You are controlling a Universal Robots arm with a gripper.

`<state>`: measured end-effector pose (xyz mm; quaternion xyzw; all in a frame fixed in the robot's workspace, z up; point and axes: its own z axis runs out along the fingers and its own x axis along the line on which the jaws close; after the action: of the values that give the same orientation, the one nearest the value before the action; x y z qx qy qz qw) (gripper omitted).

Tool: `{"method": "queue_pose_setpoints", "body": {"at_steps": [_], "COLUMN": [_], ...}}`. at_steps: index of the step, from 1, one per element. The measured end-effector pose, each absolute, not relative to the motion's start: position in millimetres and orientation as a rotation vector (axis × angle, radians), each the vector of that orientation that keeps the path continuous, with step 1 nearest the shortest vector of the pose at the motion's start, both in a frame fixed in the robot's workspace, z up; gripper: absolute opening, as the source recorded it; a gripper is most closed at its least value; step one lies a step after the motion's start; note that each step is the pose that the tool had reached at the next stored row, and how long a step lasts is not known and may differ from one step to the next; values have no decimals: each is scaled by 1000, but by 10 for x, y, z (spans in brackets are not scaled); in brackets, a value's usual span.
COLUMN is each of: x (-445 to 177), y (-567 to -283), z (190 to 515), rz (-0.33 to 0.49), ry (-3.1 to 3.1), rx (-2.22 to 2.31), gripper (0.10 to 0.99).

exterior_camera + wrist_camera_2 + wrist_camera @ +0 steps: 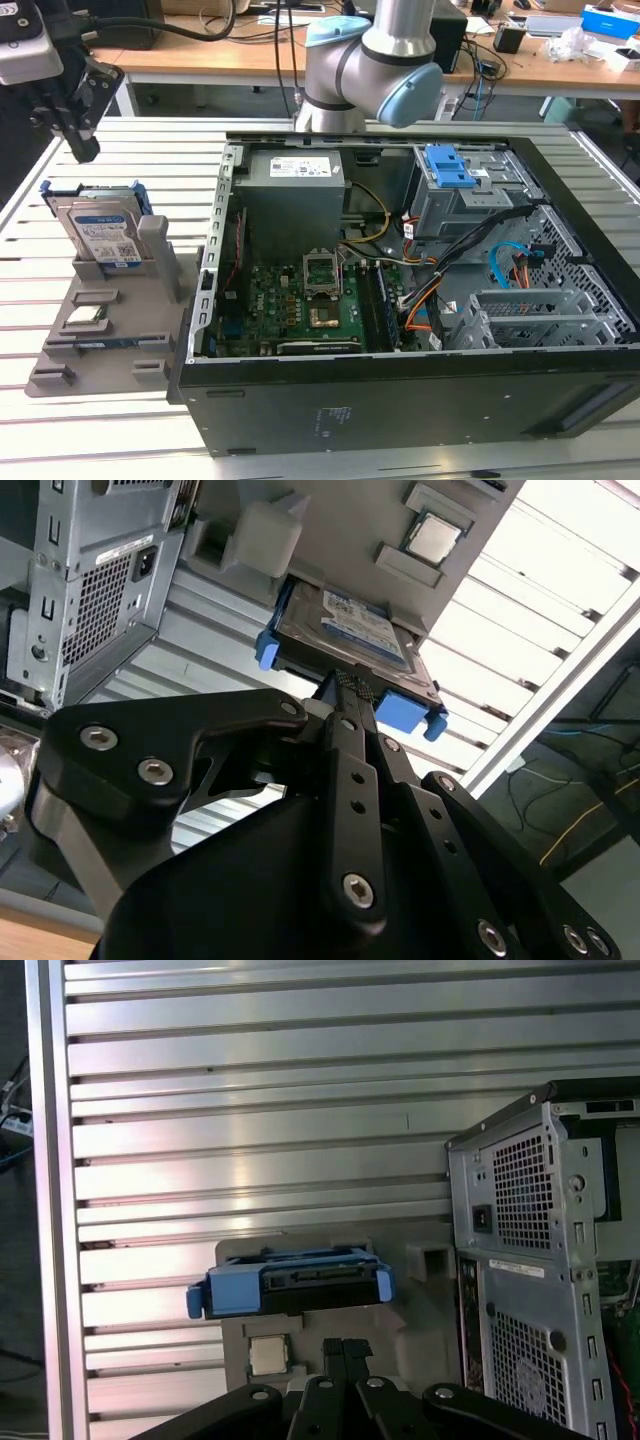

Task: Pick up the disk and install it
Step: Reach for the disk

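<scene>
One disk (100, 235). Exterior view: upright in grey holder (60, 375) on bench (150, 150), jaws above, not touching. Second wrist view: jaws pressed together, empty; descend w/o opening & you'd topple it. First wrist view: chip (265, 1353) nr disk; mind it.

Your gripper (85, 150) is hanging above the disk (100, 230), which is standing on edge in the holder (60, 375) below the tool, apart from it. The processor chip (85, 318) is lying on that holder beyond the disk, and the computer case (400, 410) is sitting beside the holder.
</scene>
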<state>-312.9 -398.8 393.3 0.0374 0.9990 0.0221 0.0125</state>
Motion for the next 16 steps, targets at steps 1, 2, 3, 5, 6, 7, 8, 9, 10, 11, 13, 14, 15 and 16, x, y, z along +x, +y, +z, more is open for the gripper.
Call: {"method": "queue_pose_setpoints", "body": {"at_steps": [1,2,3,5,6,7,8,9,10,11,13,14,15,16], "x": [-3173,-3190,-3205,-3245,-3260,-3275,-3291,-3312,-3340,-3355,-3417,-3444,-3471,-3498], "y": [-3989,-3989,-3989,-3989,-3988,-3988,-3988,-3989,-3988,-3989,-3989,-3988,-3989,-3989], "z": [3933,3933,3933,3933,3933,3933,3933,3933,3933,3933,3933,3933,3932,3933], "rz": [69,69,69,69,69,69,69,69,69,69,69,69,69,69], "ry": [3114,3114,3114,3114,3114,3114,3114,3114,3114,3114,3114,3114,3114,3114], "rx": [117,116,117,117,117,117,117,117,117,117,117,117,116,117], "gripper": [106,106,106,106,106,106,106,106,106,106,106,106,106,106]}}
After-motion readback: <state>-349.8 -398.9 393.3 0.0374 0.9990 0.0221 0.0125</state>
